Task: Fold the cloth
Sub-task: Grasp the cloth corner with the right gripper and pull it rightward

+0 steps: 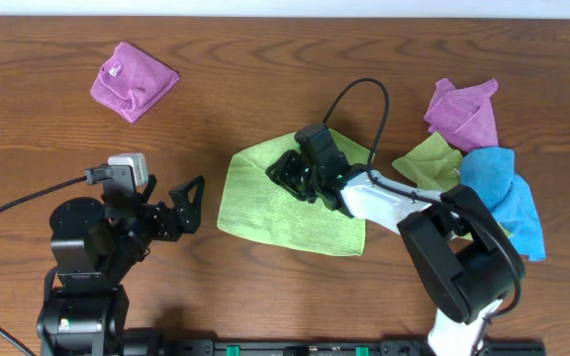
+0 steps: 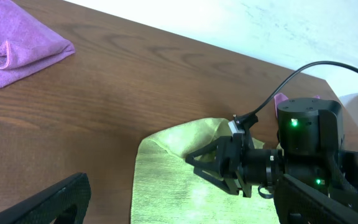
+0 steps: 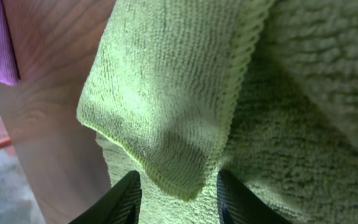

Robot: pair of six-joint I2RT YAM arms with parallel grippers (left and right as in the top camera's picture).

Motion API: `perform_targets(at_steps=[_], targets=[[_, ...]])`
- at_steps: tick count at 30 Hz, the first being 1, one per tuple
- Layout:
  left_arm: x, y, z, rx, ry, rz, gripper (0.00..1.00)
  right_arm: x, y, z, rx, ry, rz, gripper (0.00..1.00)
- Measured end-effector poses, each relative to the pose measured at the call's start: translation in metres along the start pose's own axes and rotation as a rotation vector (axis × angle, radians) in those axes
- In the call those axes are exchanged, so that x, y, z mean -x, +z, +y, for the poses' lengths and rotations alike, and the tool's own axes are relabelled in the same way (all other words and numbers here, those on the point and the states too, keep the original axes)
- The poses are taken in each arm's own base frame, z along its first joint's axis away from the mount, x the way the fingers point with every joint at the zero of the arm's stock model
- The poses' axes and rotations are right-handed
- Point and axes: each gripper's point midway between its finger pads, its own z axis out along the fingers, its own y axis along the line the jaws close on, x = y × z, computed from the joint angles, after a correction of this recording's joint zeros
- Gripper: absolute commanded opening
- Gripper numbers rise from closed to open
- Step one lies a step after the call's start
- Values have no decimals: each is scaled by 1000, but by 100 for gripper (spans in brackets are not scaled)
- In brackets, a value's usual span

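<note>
The lime-green cloth lies spread in the middle of the table. It also shows in the left wrist view. My right gripper is over its upper middle part. In the right wrist view its fingers are closing on the tip of a raised flap of the cloth, which is folded over the layer below. The right gripper also shows in the left wrist view. My left gripper is open and empty, just left of the cloth's left edge, with its fingers wide apart.
A folded purple cloth lies at the far left. At the right lies a pile: a purple cloth, a duller olive-green cloth and a blue cloth. A black cable loops above the right gripper.
</note>
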Motion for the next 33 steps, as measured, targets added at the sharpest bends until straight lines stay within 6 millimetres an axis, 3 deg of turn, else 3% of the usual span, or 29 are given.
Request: perform_targets(at_steps=[11,15,18,33], targets=[[0,0,0,0,0,0,95,3,0,-5,-20,116,-23,33],[0,0,0,0,0,0,95,4,0,-8,-35,148,-27,22],[0,0,0,0,0,0,95,5,0,-10,-46,166,-38,1],[0,0,1,3,7,1,95,37,-3,40,145,-119,-192,1]])
